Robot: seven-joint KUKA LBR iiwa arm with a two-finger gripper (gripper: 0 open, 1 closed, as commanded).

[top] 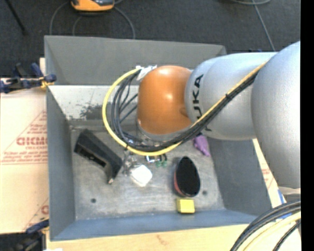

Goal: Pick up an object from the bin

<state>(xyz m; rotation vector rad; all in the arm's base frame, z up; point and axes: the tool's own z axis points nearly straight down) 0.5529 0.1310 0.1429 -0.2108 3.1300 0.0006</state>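
Fingers: on the gripper (133, 164), only a few small metal parts poke out from under the orange cover (162, 101). I cannot tell how far apart they stand or whether anything sits between them.
Nearest thing: a white lump (141, 175) lies on the bin (60, 140) floor just below and right of the fingers. Whether they touch it cannot be made out.
Left of the fingers: a black tool (97, 151) lies slanted, with its thin end pointing down towards the fingers and very near them.
Right of the fingers: a green bit (161, 162) peeps out just beside them, and most of it is hidden under the cables (115, 120).
Further right: a black oval brush (186, 175) with a reddish rim lies flat, apart from the white lump.
Below the brush: a small yellow block (186, 206) lies near the bin's front wall, well apart from the fingers.
Up and right of the fingers: a purple piece (201, 145) shows only its lower end. The rest is covered by the arm (235, 98), so I cannot tell what it is.
Hidden: the middle of the bin floor behind the fingers is covered by the orange cover and the loop of yellow and black cables.
Writing: black letters on the arm's grey casing, beside the orange cover, read KUKA. The first letter is partly crossed by a cable.
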